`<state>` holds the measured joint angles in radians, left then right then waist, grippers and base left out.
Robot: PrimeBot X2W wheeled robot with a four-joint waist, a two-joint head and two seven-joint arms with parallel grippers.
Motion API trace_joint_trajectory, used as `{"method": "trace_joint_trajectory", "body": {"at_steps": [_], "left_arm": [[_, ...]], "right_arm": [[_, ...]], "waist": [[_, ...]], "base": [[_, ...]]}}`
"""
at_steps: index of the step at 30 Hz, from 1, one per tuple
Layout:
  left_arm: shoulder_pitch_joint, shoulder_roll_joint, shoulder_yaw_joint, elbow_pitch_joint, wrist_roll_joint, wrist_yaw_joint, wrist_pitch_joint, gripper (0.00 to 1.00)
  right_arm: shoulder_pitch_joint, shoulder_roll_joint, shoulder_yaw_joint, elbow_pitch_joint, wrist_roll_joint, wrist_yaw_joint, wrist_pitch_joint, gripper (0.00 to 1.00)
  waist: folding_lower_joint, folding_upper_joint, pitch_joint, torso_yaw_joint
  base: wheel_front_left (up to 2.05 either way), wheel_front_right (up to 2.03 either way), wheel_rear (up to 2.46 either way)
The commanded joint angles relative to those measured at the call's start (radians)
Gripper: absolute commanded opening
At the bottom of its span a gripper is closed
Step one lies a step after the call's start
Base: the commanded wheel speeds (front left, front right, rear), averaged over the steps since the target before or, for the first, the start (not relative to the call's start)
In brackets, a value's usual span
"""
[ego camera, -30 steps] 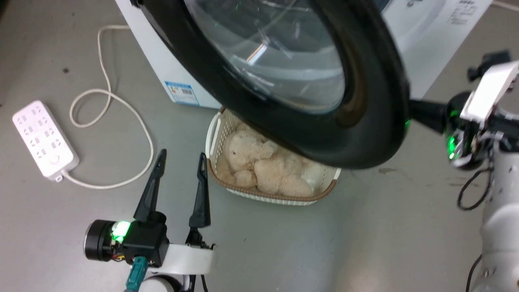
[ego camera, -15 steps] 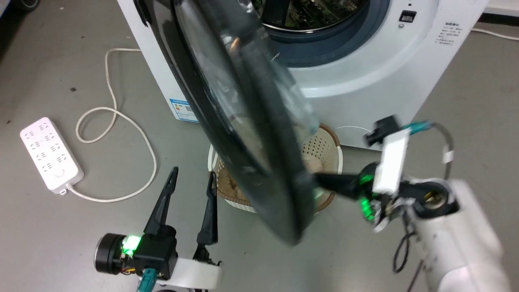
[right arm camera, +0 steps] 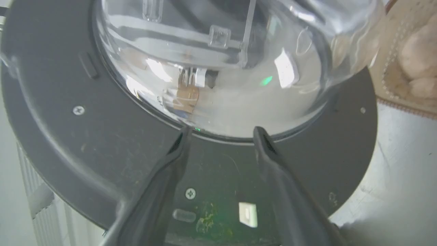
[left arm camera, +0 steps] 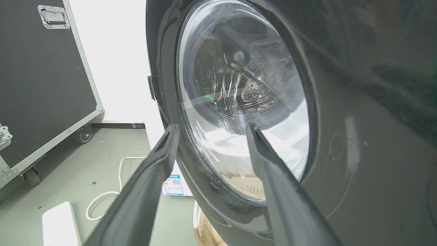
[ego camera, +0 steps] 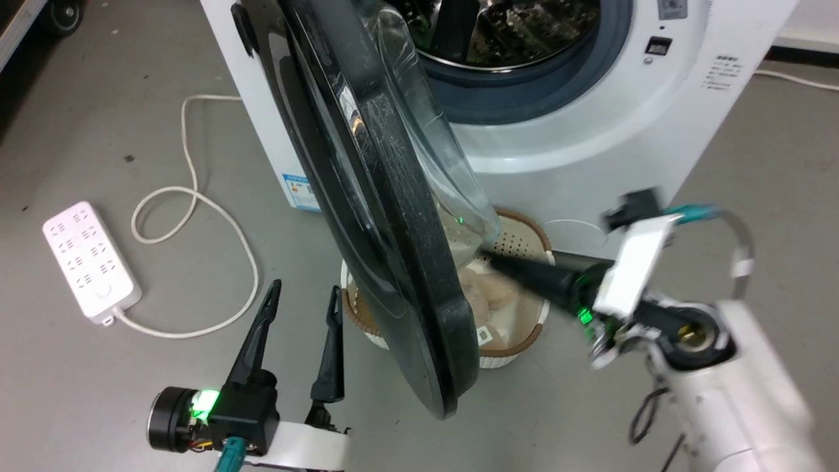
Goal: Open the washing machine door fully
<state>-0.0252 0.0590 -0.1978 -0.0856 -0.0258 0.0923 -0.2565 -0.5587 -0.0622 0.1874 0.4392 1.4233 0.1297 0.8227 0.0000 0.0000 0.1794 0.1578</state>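
The large round glossy black washing machine door with its bulging clear glass bowl [ego camera: 393, 216] stands edge-on down the middle of the head view. It is swung out from the white boxy front-loading washing machine [ego camera: 590, 151] at the top of the frame, so the perforated steel drum [ego camera: 511, 26] lies uncovered. The door looks roughly square to the machine's front, which I judge short of fully open.

The right claw [ego camera: 499, 263] reaches in from the lower right toward the door's inner face. In the right wrist view its two fingers stand apart with nothing between them, their tips at the foot of the glass bowl. They are opening now, after being closed while the claw swung the door round. Whether the tips touch the door I cannot tell.

The left claw [ego camera: 301, 295] hangs spread wide at the lower left, on the door's outer side and apart from it, taking no part in the swing. Any further swing would come its way.

A white perforated plastic laundry basket with a brown rim [ego camera: 534, 331] sits on the floor under the door, seemingly low enough to clear it.
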Motion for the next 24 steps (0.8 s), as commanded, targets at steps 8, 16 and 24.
{"method": "trace_joint_trajectory", "body": {"at_steps": [8,16,24], "left_arm": [[0.006,0.003,0.043,0.019,-0.029,-0.021,-0.005,1.0],[0.022,0.003,0.092,0.028,-0.05,-0.054,-0.005,1.0],[0.061,0.001,0.104,0.037,-0.045,-0.086,-0.005,1.0]], "right_arm": [[0.08,-0.13,-0.093,-0.274,-0.277,0.001,-0.35,1.0],[0.309,-0.267,-0.101,-0.457,-0.77,0.001,-0.836,1.0],[0.545,-0.108,-0.216,-0.498,-1.142,0.001,-1.03,1.0]], "waist": [[0.0,0.0,-0.056,-0.043],[0.0,0.0,-0.098,-0.073],[0.0,0.0,-0.118,-0.091]], "base": [[0.0,0.0,0.0],[0.0,0.0,0.0],[0.0,0.0,0.0]]}}
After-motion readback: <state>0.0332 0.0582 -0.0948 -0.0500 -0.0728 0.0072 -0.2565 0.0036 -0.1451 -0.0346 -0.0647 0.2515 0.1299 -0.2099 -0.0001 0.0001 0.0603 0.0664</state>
